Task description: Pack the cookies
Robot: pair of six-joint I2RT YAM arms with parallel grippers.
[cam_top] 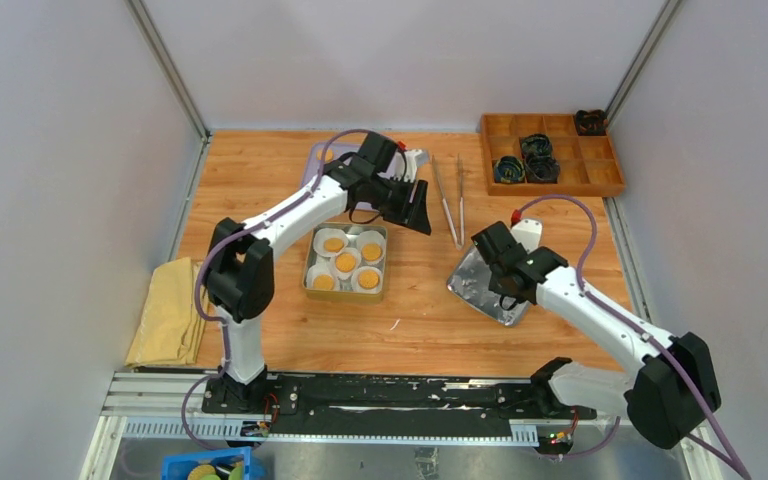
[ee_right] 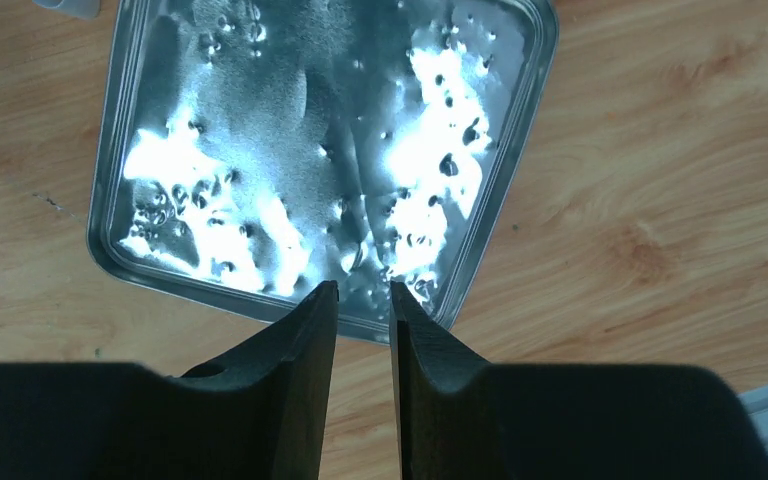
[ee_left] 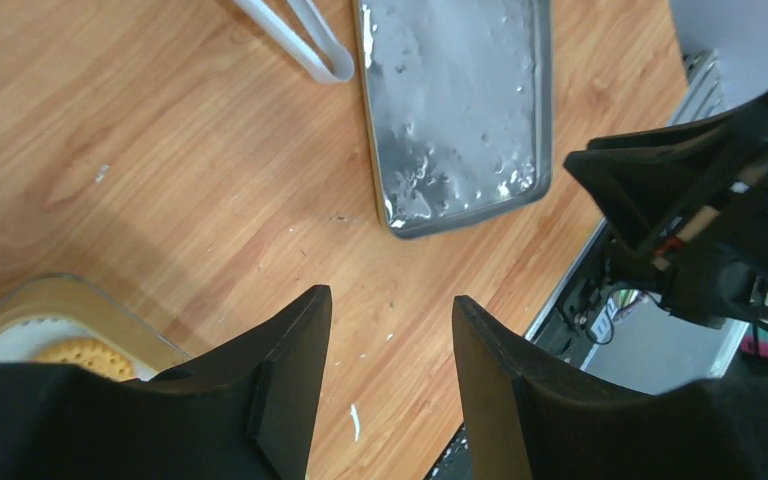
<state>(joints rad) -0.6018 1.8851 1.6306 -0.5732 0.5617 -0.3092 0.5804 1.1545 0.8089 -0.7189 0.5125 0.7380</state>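
Several cookies, round and orange-yellow, sit in white paper liners inside an open rectangular tin left of centre. One cookie and the tin's corner show in the left wrist view. My left gripper is open and empty, hovering above bare wood just right of the tin. The silver lid lies flat to the right. My right gripper hangs over the lid's near rim with a narrow gap between its jaws and nothing in them.
Metal tongs lie behind the lid. A wooden compartment box with dark items stands at the back right. A pale plastic tray sits behind the left arm. A yellow cloth lies at the left edge.
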